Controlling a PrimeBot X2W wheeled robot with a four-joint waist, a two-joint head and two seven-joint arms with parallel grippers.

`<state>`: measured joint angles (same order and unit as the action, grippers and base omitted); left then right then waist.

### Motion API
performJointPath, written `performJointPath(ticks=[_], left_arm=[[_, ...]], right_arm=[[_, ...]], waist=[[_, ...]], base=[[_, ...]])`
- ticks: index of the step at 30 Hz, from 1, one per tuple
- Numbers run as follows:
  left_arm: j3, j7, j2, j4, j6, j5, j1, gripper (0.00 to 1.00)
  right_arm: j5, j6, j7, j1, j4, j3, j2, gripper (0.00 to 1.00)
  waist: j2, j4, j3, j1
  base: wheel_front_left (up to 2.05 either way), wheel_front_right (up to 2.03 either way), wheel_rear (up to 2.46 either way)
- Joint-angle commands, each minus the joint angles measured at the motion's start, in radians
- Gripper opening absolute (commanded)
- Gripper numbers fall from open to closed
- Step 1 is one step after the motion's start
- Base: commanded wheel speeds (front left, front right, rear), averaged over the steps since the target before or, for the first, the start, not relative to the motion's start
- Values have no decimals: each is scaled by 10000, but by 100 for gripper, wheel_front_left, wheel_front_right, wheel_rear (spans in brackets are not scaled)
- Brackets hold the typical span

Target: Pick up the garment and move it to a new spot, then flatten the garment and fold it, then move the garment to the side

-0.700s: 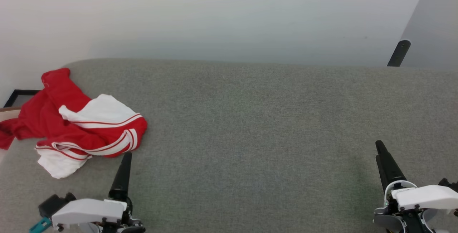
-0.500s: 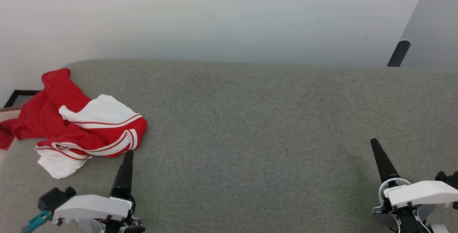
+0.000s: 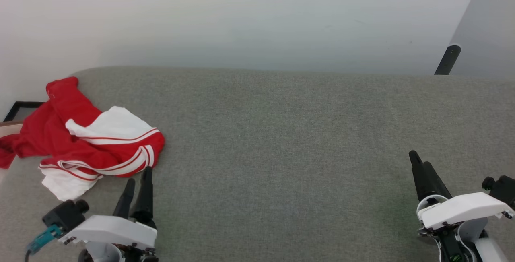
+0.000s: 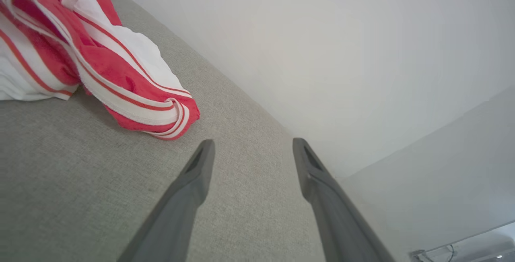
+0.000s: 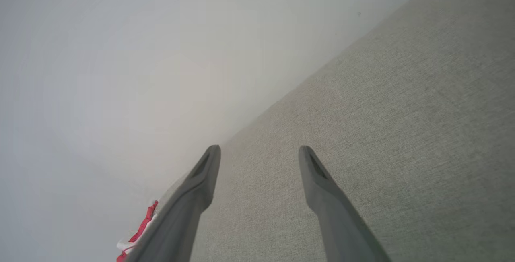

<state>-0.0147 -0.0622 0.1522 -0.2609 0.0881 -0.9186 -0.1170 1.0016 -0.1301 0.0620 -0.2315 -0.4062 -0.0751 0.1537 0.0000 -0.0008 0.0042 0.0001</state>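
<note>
The crumpled garment (image 3: pixel 92 141) is shown on the grey cushion (image 3: pixel 281 133). The left gripper (image 3: pixel 139 175) is seen released just beside it, and the right gripper (image 3: pixel 419 159) is seen released well apart.

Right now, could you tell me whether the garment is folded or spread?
Neither: the garment lies crumpled, red and white layers bunched unevenly.

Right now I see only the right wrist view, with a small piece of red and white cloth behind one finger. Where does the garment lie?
Observer: The garment lies crumpled at the far left of the grey fabric surface.
Operator: Is the left gripper holding it?
Observer: No. The left gripper has its fingers open, just short of the garment's striped edge, with bare fabric between.
Operator: Which part is on top?
Observer: A white part edged with red stripes, over the red body.
</note>
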Motion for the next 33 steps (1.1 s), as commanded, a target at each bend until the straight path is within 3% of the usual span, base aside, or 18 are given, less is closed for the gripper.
performJointPath(ticks=[1,19,33], left_arm=[[57,-80,134,78,-5,363,-143,100],[457,-645,511,-137,-118,3072,-343,100],[223,-1016,536,-317,164,3920,-455,100]], right_arm=[[-327,-5,84,-317,45,-60,100,100],[-3763,-6,429,-667,-416,198,20,100],[-5798,-6,576,-815,-676,486,-173,100]], waist=[[0,-3,0,0],[0,-69,1,0],[0,-99,-15,0]], base=[[0,0,0],[0,0,0],[0,0,0]])
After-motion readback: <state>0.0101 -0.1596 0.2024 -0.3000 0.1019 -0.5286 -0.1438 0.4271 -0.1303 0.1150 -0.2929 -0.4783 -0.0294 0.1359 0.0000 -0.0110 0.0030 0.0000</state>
